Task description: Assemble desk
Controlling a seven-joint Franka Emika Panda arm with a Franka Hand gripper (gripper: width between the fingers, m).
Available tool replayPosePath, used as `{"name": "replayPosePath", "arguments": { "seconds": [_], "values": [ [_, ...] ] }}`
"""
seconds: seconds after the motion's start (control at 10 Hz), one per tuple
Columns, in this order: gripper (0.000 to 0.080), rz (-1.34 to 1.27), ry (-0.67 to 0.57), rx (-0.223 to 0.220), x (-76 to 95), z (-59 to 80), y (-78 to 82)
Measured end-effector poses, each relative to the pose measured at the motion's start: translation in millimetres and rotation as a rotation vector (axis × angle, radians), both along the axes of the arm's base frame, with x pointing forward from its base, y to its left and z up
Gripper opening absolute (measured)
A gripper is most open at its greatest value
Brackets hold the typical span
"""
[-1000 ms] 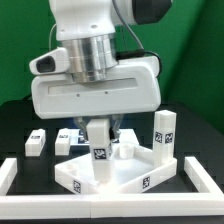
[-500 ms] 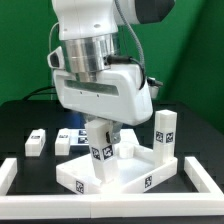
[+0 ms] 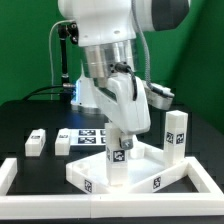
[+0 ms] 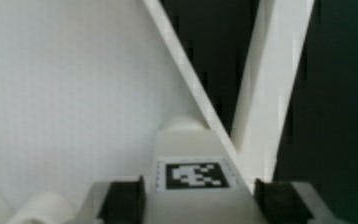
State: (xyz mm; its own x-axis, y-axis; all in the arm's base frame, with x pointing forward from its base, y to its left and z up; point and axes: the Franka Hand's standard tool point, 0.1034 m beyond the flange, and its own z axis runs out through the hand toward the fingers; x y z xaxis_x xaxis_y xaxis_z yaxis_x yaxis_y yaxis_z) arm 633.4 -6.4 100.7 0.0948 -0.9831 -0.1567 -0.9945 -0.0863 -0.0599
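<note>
The white tray-like tabletop (image 3: 150, 172) lies upside down inside the white rails, its rim up. One white tagged leg (image 3: 176, 133) stands upright at its corner on the exterior view's right. My gripper (image 3: 118, 148) is shut on a second leg (image 3: 117, 165), which stands upright on the tabletop near its front corner. In the wrist view this leg (image 4: 197, 176) sits between both dark fingers (image 4: 123, 202), with the tabletop floor (image 4: 69, 90) and its rim (image 4: 208, 80) beyond. Two more legs (image 3: 36, 141) (image 3: 63, 141) lie on the black table at the left.
The marker board (image 3: 90, 137) lies flat behind the tabletop. White border rails (image 3: 100, 206) run along the front and both sides of the work area. The arm's body hides the middle of the table behind the tabletop.
My wrist has turned about its upright axis with the leg held in it. The tabletop and the standing leg on it have shifted toward the exterior view's right.
</note>
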Motion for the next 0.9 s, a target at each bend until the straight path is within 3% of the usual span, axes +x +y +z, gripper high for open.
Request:
{"name": "replayPosePath", "arguments": {
  "seconds": [0.4, 0.6, 0.7, 0.9],
  "values": [
    [0.0291, -0.199, 0.009, 0.018, 4.7, -0.6, 13.4],
    [0.0542, -0.062, -0.003, 0.013, 3.5, -0.2, 11.8],
    [0.0618, 0.114, -0.005, 0.016, 1.2, 2.4, 3.8],
    [0.0640, 0.379, -0.040, 0.011, 0.5, 5.7, -1.6]
  ]
}}
